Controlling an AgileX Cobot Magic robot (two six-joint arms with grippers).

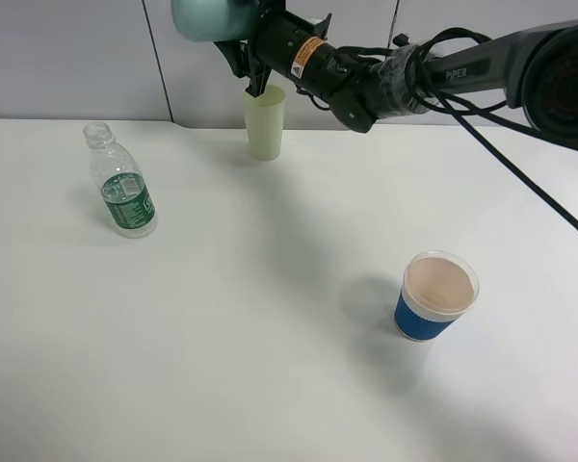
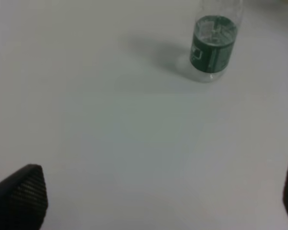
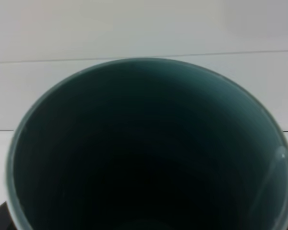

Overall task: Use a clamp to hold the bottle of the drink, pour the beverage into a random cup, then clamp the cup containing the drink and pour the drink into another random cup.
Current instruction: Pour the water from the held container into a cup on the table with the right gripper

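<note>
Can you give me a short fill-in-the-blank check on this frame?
1. The right gripper holds the ____ cup tipped above the pale yellow-green cup.
2. The bottle stands ____ on the table.
3. The left gripper jaws are ____.
4. The blue paper cup has a ____ rim.

Missing words: teal; upright; open; white

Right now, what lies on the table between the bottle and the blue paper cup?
Nothing: bare white table runs from the bottle to the blue paper cup, as the exterior high view shows.
</note>
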